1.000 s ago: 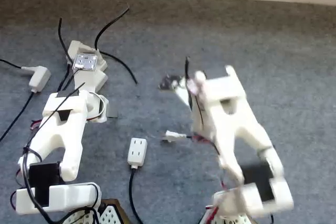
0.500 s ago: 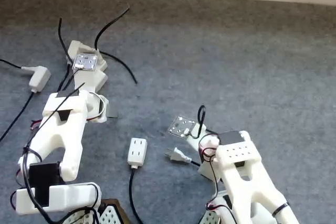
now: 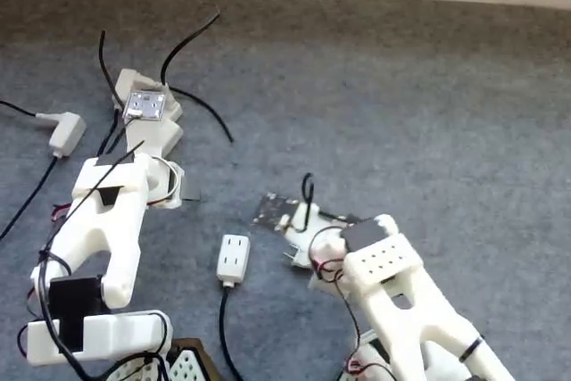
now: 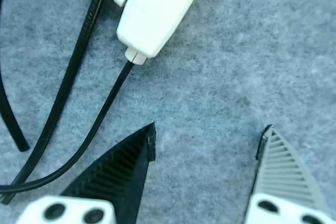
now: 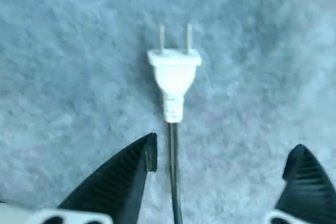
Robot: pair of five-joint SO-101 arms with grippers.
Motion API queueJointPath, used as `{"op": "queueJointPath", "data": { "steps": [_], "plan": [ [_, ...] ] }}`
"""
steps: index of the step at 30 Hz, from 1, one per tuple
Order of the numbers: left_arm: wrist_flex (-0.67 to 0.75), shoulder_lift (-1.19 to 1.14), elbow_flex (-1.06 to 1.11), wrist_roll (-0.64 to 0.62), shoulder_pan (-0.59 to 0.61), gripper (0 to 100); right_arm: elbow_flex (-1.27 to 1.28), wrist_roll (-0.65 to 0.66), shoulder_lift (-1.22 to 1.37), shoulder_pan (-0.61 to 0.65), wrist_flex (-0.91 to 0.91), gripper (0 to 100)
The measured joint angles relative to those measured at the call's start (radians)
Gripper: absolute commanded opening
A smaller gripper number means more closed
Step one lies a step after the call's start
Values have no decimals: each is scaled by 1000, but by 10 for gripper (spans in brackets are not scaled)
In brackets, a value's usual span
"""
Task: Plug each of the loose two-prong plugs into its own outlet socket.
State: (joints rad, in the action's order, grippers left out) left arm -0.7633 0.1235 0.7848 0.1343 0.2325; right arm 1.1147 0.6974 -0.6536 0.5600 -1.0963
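Right arm (image 3: 384, 267) shifted left, fingers (image 5: 125, 178) near plug (image 5: 173, 74)

High view: I count two arms (image 3: 111, 220) (image 3: 393, 283), one two-prong plug (image 5: 173, 74), one outlet socket (image 3: 233, 256), one angled white connector (image 3: 64, 131).

I see my left end effector (image 4: 210, 129) hanging with its two fingers spread wide over the grey carpeted counter (image 4: 252, 51). Ahead of the tips, clear of both, lies a white cord-end housing (image 4: 157, 9), plug or socket I can't tell. Its black cord (image 4: 100, 114) runs beside a second black cable (image 4: 73, 66).
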Motion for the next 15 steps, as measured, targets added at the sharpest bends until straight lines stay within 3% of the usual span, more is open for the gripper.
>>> {"op": "queueJointPath", "data": {
  "steps": [5, 11, 15],
  "plan": [
    [0, 0, 0, 0, 0, 319, 98, -35, 0, 52, 110, 324],
    [0, 0, 0, 0, 0, 319, 167, -38, 0, 54, 222, 19],
    [0, 0, 0, 0, 0, 319, 169, -41, -2, 37, 279, 46]
  ]
}}
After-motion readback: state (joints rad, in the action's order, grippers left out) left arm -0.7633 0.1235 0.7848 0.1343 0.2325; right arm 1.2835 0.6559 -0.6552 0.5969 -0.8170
